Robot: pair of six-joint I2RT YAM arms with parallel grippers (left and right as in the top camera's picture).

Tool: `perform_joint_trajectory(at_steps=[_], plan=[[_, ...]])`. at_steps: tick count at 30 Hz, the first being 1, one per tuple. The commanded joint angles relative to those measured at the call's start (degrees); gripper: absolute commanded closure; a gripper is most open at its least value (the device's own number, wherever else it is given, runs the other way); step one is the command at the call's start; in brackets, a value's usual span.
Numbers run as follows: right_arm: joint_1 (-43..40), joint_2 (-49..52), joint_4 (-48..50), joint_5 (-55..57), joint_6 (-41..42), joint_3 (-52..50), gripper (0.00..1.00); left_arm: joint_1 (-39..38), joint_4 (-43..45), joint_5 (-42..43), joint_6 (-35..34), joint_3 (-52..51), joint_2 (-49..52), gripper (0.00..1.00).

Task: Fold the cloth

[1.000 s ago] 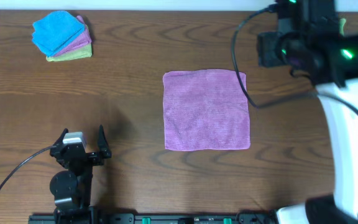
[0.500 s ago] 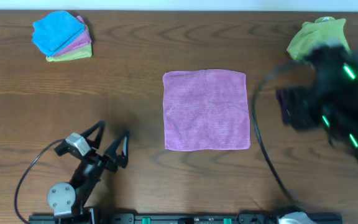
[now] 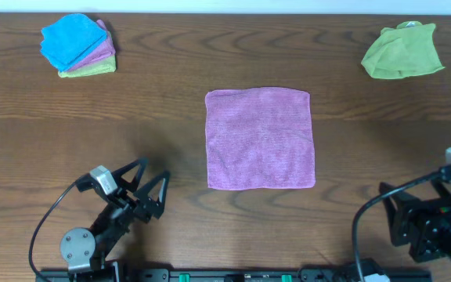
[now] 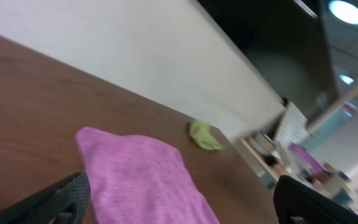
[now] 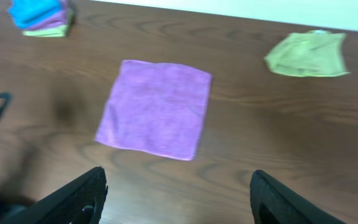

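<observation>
The purple cloth (image 3: 260, 139) lies flat and unfolded at the middle of the wooden bench (image 3: 155, 102), as 1 square layer with its edges roughly parallel to the bench edges. Neither tool touches it.

The left tool (image 3: 154, 169) sits at the near left of the bench, well apart from the cloth, with its 2 fingers spread and nothing between them. The right tool (image 5: 176, 196) is at the near right; the right wrist view shows its fingers wide apart and likewise empty.

A crumpled green cloth (image 3: 402, 52) rests at the far right corner. A stack of folded cloths (image 3: 77, 45), blue on top, stands at the far left corner.
</observation>
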Motion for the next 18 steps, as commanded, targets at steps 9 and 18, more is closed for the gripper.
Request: perform_joint_trajectory(at_steps=[9, 18], plan=[[0.4, -1.7, -0.2, 5.0, 7.3, -0.3, 0.31, -3.6, -9.5, 14.3, 1.7, 15.9, 1.4, 0.04], [0.4, -1.6, -0.2, 19.0, 6.0, -0.4, 0.31, -3.7, -42.7, 1.4, 25.9, 31.0, 8.0, 0.04]])
